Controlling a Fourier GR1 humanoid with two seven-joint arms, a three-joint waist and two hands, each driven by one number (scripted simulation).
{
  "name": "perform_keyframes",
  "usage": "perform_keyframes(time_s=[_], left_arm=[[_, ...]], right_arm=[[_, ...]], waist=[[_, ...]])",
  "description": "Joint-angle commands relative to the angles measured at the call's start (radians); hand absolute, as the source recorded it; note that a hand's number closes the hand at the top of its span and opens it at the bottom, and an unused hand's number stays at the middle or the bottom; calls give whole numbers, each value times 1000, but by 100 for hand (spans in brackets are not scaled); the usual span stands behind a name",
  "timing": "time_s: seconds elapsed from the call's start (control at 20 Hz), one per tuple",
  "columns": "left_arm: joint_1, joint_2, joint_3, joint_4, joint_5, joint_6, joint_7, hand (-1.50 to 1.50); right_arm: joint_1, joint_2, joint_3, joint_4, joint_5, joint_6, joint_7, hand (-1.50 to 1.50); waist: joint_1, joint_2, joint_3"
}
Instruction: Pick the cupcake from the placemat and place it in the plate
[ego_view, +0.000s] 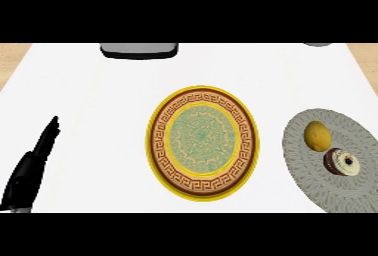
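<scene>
I have the cupcake (342, 163) sitting on the grey round placemat (310, 177) near the right edge of the white counter (88, 100), toward the mat's near side. A yellow lemon-like fruit (318, 135) lies just beside it on the same mat, a little farther from me; from here I cannot tell whether the two touch. The plate (204, 95), yellow-rimmed with a brown key-pattern band and a green centre, rests in the middle of the counter, close to the mat's left edge but apart from it, and nothing lies in it.

My left hand (33, 160) shows at the counter's near left corner, fingers straight and together, pointing away from me, holding nothing; it looks to be resting. My right hand is not in view at all. A dark grey object (139, 49) sits at the far edge of the counter, and another grey thing (318, 44) peeks in at the far right; I cannot tell what either is.

I judge the task has not begun: the pick is the step in hand. The next move, as I see it, calls for bringing the right hand in over the mat's near side, coming onto the cupcake without knocking the fruit, then carrying it leftward to the plate's centre.
</scene>
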Motion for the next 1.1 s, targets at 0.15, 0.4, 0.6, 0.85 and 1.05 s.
perform_keyframes(time_s=[0.15,0.4,0.6,0.85,1.05], left_arm=[[13,-2,17,-67,-5,-15,50,0],[-43,-32,28,6,-27,-21,28,0],[4,-16,72,33,-10,-74,-43,0],[-12,-51,111,65,-43,-91,-53,0],[32,-91,97,39,-88,-71,-70,0]], right_arm=[[-166,-98,6,243,-71,187,94,-150],[-171,-85,145,260,15,268,123,-150],[-234,-142,84,326,-45,407,158,-150],[-252,-46,84,413,27,463,72,-150],[-258,39,126,465,90,468,4,-150]], waist=[[13,0,2],[4,2,1],[1,0,1],[-5,-1,1],[-3,-2,1]])
